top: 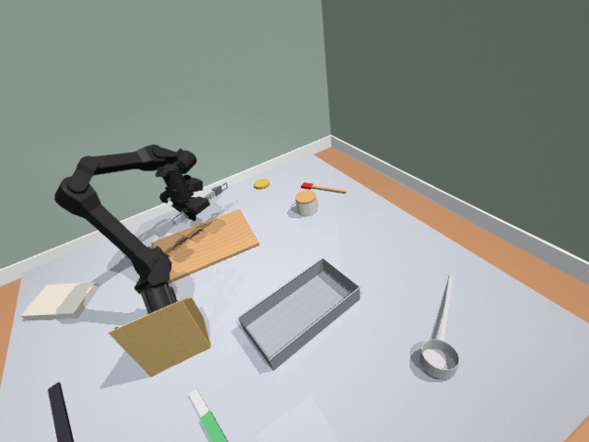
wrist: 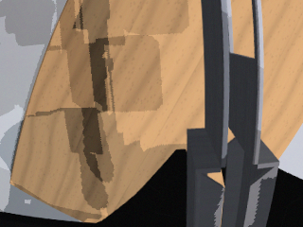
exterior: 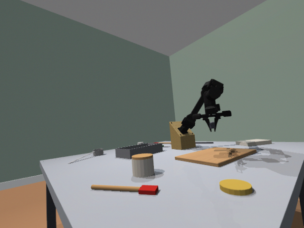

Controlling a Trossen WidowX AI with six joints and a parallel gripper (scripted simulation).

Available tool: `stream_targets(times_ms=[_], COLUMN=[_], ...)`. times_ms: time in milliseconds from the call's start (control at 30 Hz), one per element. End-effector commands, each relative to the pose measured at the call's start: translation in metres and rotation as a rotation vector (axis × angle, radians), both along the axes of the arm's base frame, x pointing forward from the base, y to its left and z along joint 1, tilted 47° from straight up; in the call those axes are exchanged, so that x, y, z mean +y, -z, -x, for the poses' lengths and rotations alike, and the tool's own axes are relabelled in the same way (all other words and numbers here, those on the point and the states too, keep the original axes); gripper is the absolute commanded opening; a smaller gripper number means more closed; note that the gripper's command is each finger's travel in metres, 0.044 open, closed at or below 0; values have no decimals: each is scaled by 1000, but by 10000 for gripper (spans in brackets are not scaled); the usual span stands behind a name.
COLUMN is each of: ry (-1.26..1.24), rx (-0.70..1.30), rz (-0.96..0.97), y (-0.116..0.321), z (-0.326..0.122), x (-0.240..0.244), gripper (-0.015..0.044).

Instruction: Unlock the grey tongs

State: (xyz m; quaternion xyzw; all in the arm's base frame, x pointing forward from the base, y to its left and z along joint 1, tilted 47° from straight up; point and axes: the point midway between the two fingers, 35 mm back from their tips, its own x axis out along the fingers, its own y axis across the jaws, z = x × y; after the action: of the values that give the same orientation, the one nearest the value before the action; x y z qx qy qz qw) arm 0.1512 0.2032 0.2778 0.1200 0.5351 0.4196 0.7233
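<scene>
The grey tongs (top: 218,191) (exterior: 212,125) (wrist: 215,71) are held in the air; their two arms run up the right side of the wrist view. My gripper (top: 191,215) (exterior: 213,130) is shut on the tongs, with its fingers pointing down. In the top view the tongs stick out on both sides of the fingers. The wooden board (top: 240,233) (exterior: 196,156) (wrist: 176,109) lies below, and shadows fall across it. The roasting tin (top: 316,329) (exterior: 123,153) stands apart from the board with nothing on it. I cannot tell whether the lock is released.
A lidded jar (top: 306,206) (exterior: 143,167), a yellow disc (top: 261,183) (exterior: 235,187) and a red-headed tool (top: 306,186) (exterior: 148,189) lie beyond the board. A pale block (top: 51,299) (exterior: 254,142) lies near the arm's wooden base (top: 166,337) (exterior: 187,142). A handled cup (top: 446,371) stands past the tin.
</scene>
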Motion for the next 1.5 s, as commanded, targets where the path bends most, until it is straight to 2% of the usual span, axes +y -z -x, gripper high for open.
stream_targets(times_ms=[0, 400, 833, 1467], ry=[4, 47, 168, 465], rx=[-55, -374, -652, -836], rz=[8, 24, -73, -346], y=[2, 8, -4, -27], z=[1, -2, 1, 18], x=[0, 12, 19, 1], gripper=[-150, -150, -150, -150])
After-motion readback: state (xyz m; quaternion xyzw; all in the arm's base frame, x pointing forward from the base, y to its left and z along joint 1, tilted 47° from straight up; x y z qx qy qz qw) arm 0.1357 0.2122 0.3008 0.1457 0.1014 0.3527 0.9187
